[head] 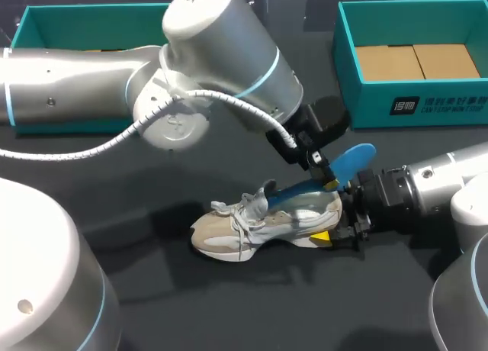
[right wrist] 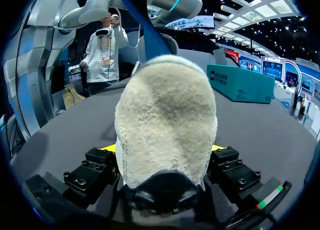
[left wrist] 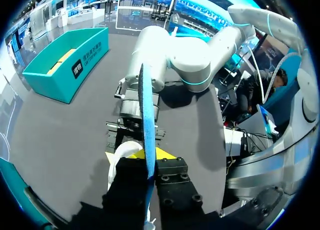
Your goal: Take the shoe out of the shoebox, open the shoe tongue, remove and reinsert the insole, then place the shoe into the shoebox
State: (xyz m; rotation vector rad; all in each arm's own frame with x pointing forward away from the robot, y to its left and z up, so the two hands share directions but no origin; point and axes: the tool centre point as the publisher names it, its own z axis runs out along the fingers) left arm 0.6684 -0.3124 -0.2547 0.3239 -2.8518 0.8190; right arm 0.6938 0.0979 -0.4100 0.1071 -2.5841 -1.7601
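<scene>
Left hand (head: pixel 326 175) pinching blue insole (head: pixel 355 159) angled into shoe (head: pixel 255 227), right hand (head: pixel 337 217) clamping its heel

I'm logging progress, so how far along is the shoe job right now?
Done: the shoe stands on the table, out of the shoebox. In hand: the right pincer grips its heel while the left pincer holds the blue insole, front end inside the shoe; coming out or going back, I cannot tell. Left: finishing with the insole and boxing the shoe.
</scene>
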